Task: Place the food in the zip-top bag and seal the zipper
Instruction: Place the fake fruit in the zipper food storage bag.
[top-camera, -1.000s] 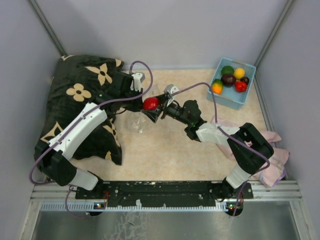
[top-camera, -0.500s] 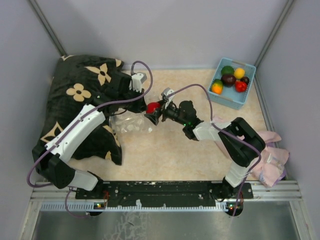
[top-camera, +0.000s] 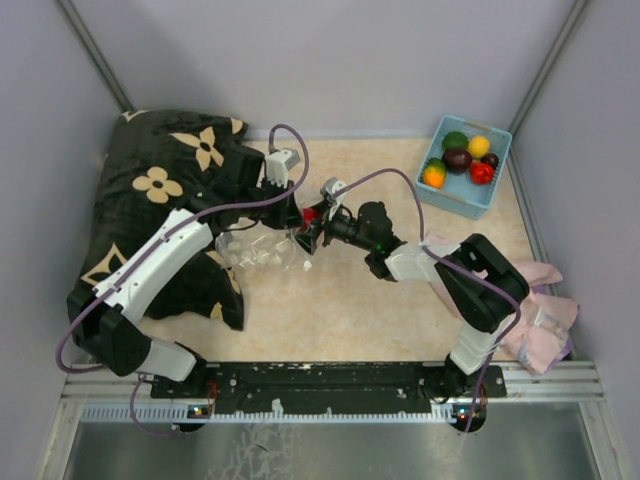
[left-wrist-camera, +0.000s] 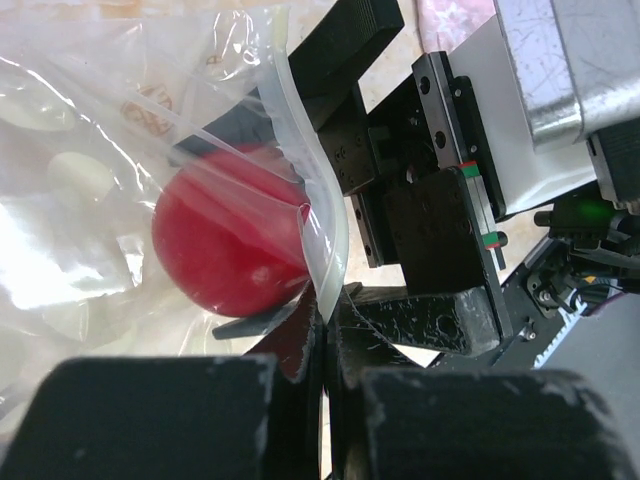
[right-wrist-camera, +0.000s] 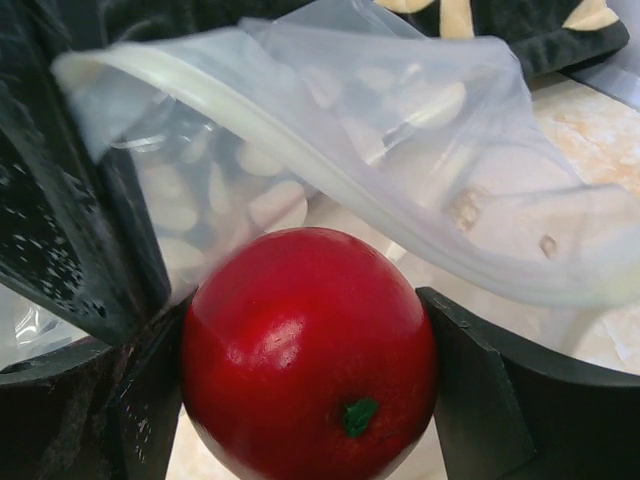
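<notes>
The clear dotted zip-top bag (top-camera: 258, 248) lies at the table's middle left, its mouth facing right. My left gripper (top-camera: 296, 222) is shut on the bag's zipper (left-wrist-camera: 322, 215) edge and holds the mouth up. My right gripper (top-camera: 312, 228) is shut on a glossy red toy fruit (right-wrist-camera: 310, 350) with a green stem mark, right at the bag's open mouth (right-wrist-camera: 330, 170). In the left wrist view the red fruit (left-wrist-camera: 232, 230) shows through the plastic. More food (top-camera: 462, 158) in green, yellow, orange, red and maroon sits in the light blue basket (top-camera: 496, 192).
A black floral pillow (top-camera: 165, 195) lies at the left, under the left arm and behind the bag. A pink cloth (top-camera: 545, 310) lies at the right edge near the right arm's base. Grey walls close in the table on three sides.
</notes>
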